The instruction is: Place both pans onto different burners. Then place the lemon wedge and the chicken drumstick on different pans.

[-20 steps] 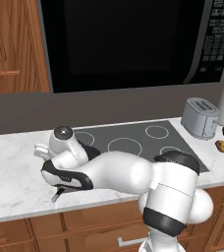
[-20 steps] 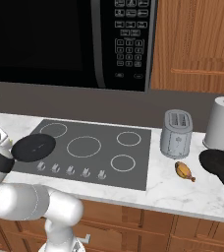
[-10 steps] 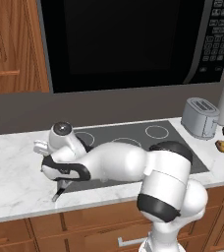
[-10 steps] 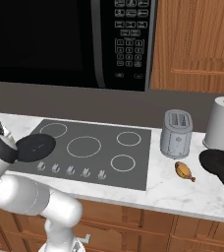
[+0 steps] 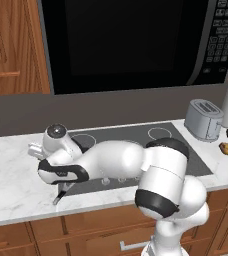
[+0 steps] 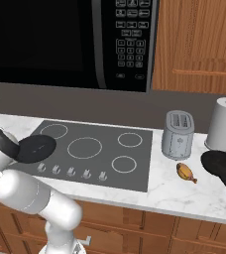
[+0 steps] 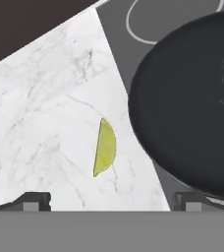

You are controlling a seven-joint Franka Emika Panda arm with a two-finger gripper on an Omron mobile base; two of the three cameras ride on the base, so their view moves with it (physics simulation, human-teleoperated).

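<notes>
Arm swung further left; claw (image 7: 109, 202) wide, hovering over lemon wedge (image 7: 104, 146) beside pan (image 7: 192, 108).

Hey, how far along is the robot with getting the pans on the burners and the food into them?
Done: one pan sits at the cooktop's left front corner. In hand: the open gripper hangs over the lemon wedge on the marble beside that pan, nothing gripped yet. Left: the second pan is on the counter by the paper towel roll, and the chicken drumstick lies near the toaster.
</notes>
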